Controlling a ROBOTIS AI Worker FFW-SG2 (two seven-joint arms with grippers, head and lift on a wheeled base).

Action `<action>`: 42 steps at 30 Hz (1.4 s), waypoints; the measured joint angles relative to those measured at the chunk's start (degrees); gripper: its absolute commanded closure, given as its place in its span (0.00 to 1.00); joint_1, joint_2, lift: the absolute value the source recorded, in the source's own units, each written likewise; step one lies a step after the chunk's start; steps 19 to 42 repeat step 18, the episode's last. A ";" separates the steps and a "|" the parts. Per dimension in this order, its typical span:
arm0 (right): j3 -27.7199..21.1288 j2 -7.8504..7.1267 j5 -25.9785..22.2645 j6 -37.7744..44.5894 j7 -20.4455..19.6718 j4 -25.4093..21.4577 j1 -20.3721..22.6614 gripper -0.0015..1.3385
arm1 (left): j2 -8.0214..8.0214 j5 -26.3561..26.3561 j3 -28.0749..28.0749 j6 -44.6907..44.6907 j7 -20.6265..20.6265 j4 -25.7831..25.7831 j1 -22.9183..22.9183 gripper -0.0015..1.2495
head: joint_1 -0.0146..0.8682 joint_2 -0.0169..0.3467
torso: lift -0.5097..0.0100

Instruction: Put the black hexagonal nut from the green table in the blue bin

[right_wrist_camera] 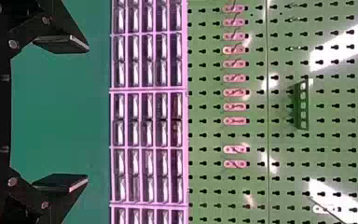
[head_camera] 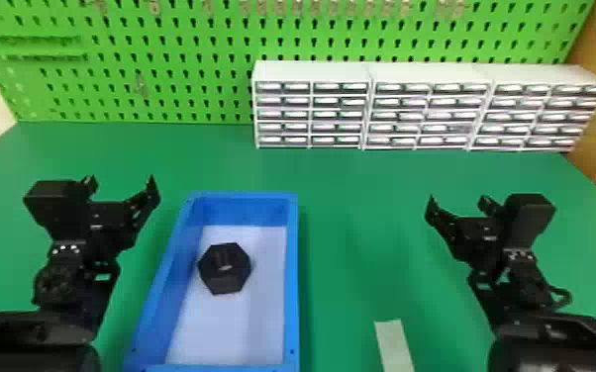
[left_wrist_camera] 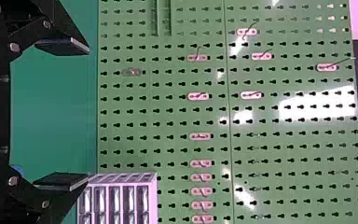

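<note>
Two black arms (head_camera: 34, 346), cut off by the head view's lower edge, flank the blue bin (head_camera: 292, 277); left gripper (head_camera: 121, 183) and right gripper (head_camera: 458, 202) are both empty, fingers spread wide. Beneath the bin is one green table (head_camera: 351, 198); beyond it stand one green pegboard (head_camera: 203, 76), cropped at the top, and three drawer units (head_camera: 312, 71), contents indistinct. One black hexagonal nut (head_camera: 218, 283) lies inside the bin, surface detail unclear; one pale strip (head_camera: 394, 346), near end cropped, lies right of it.

Room above blue bin (head_camera: 291, 277); walls (head_camera: 179, 259) block sideways entry; 3 drawer cabinets (head_camera: 430, 115) bar far right.
</note>
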 measured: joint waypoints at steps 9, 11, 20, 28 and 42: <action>0.21 0.00 0.05 0.00 0.00 0.00 0.05 0.22 | 0.00 -0.01 0.13 0.00 0.02 0.00 -0.25 0.24 | 0.79 0.19 | 0.79; 0.25 0.00 0.08 0.11 0.00 -0.01 0.08 0.22 | 0.00 -0.01 0.18 0.00 0.01 0.01 -0.34 0.24 | 0.79 0.19 | 0.79; 0.61 0.00 0.16 0.44 -0.01 -0.01 0.12 0.22 | 0.00 0.01 0.06 0.10 0.01 0.05 -0.39 0.24 | 0.79 0.19 | 0.79; 0.61 0.00 0.16 0.44 -0.01 -0.01 0.12 0.22 | 0.00 0.01 0.06 0.10 0.01 0.05 -0.39 0.24 | 0.79 0.19 | 0.79; 0.61 0.00 0.16 0.44 -0.01 -0.01 0.12 0.22 | 0.00 0.01 0.06 0.10 0.01 0.05 -0.39 0.24 | 0.79 0.19 | 0.79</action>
